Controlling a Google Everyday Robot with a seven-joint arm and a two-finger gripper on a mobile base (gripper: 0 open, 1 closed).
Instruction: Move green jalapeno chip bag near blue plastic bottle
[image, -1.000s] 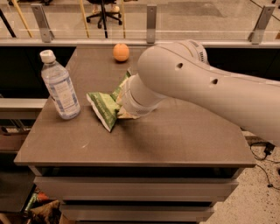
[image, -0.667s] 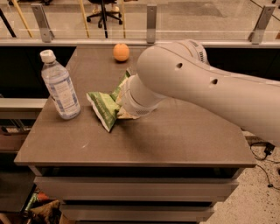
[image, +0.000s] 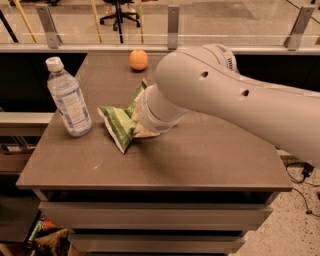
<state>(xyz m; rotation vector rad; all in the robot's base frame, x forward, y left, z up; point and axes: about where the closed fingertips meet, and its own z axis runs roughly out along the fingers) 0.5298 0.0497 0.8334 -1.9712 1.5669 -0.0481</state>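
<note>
Reaching down onto the brown table (image: 200, 160) near its middle with the gripper (image: 141, 131), at the right side of the green jalapeno chip bag (image: 119, 125). Not possible to tell whether spread, pressed together or pinching the bag: covered from above by the thick wrist of the arm (image: 235, 100). Just left of the gripper and partly under it, the bag, lying on the table with one pointed corner toward the front edge and another corner sticking up behind the wrist. Farther left, beyond the bag, the blue plastic bottle (image: 69, 97), upright, near the bag but apart from it by a narrow strip of table. Between the gripper and the bottle, the bag itself. Behind the gripper, well apart and near the far edge, a round orange fruit (image: 138, 59). Beyond the table, a glass railing (image: 173, 25) with metal posts, and an office chair (image: 119, 12) behind it. Far to the right, down on the speckled floor, a dark cable (image: 300, 175). Bag: crinkly foil, green with lighter print and a cream edge. Bottle: clear plastic with bluish tint, ribbed, white screw cap, pale label. Arm: smooth rounded white shell with small dark holes. Table: flat, matte, rectangular.
</note>
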